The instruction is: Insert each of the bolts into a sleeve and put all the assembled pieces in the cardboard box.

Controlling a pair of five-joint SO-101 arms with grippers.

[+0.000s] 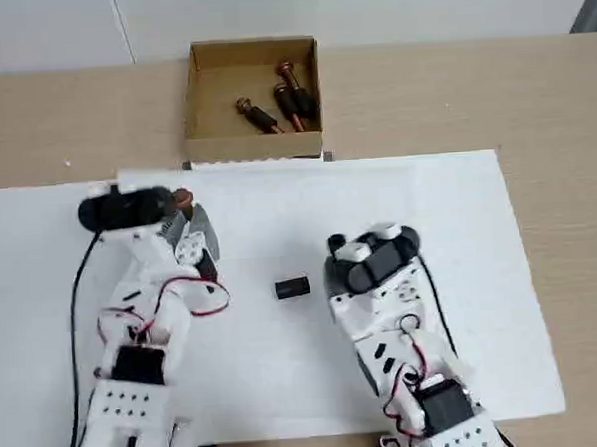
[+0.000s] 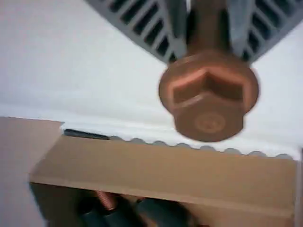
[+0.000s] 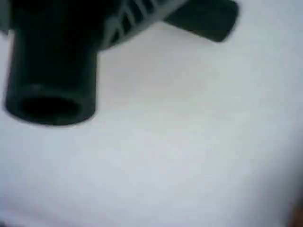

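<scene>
My left gripper [image 2: 208, 23] is shut on a copper bolt [image 2: 208, 97], whose hex head points toward the cardboard box [image 2: 161, 172]. In the high view that bolt [image 1: 182, 198] sticks out of the left gripper [image 1: 178, 212] over the white paper, short of the cardboard box [image 1: 257, 144]. My right gripper [image 3: 90, 28] is shut on a black sleeve [image 3: 49, 75] with its open end showing. The right arm [image 1: 370, 258] hangs over the paper's middle right. A second black sleeve [image 1: 293, 287] [image 3: 203, 19] lies on the paper between the arms. Assembled pieces [image 1: 282, 102] lie in the box.
A white paper sheet [image 1: 459, 225] covers the table's front half, and the bare wooden table [image 1: 471, 84] lies around the box. The arms' bases and cables [image 1: 136, 372] take up the near edge.
</scene>
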